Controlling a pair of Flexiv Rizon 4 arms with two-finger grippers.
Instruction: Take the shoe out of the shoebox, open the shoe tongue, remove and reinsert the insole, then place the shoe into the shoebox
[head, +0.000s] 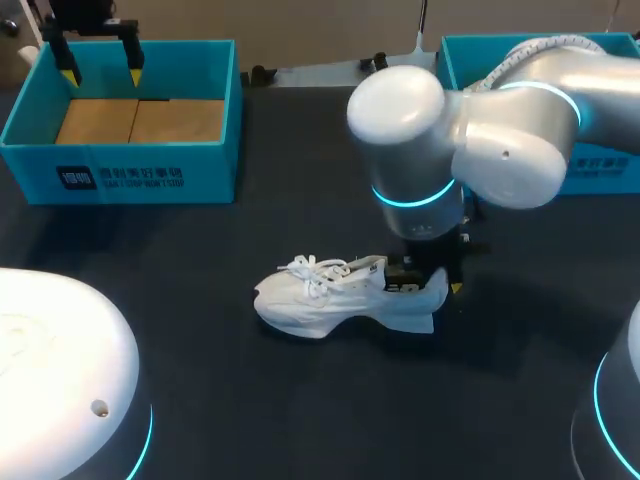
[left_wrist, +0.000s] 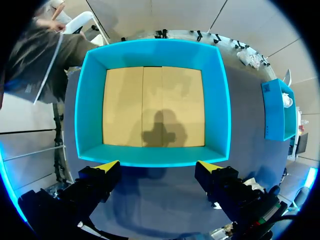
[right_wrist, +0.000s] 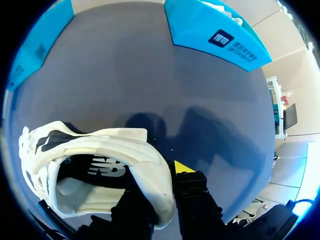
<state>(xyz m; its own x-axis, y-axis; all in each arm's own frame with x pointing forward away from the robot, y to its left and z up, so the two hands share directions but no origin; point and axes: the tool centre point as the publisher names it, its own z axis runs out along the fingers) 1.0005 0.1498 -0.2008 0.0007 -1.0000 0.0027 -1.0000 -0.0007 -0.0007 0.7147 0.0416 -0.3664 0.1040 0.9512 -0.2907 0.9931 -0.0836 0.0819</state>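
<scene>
- Nearest on the dark table (head: 200, 390), about midway between its left and right edges, the white shoe (head: 330, 295) lies out of any box. It sits upright on its sole, toe toward the left edge and heel toward the right.
- Its white laces (head: 310, 268) lie loosely bunched on top of the forefoot.
- My right arm (head: 500, 130) comes in from the right and bends down over the heel end of the shoe, with the right gripper (head: 440, 283) right at the heel.
- From the right wrist, the shoe's (right_wrist: 100, 150) padded heel collar runs between the fingers. One yellow-tipped finger (right_wrist: 186, 175) presses against the outside of the heel and the other goes down inside the opening, so the gripper is grasping the shoe by its heel wall.
- The shoe's inside looks dark along the wall and pale at the bottom; I cannot tell whether that is the insole.
- Farther back, in the far left corner, stands a teal shoebox (head: 130, 175) with a bare cardboard-coloured floor.
- The left gripper (head: 102, 72) hangs above that box, near its far wall.
- From the left wrist, the left gripper's (left_wrist: 157, 167) fingers are spread wide apart and hold nothing, with the shoebox (left_wrist: 155, 50) below and ahead of them.
- In the far right corner a second teal box (head: 610, 175) stands partly hidden behind the right arm.
</scene>
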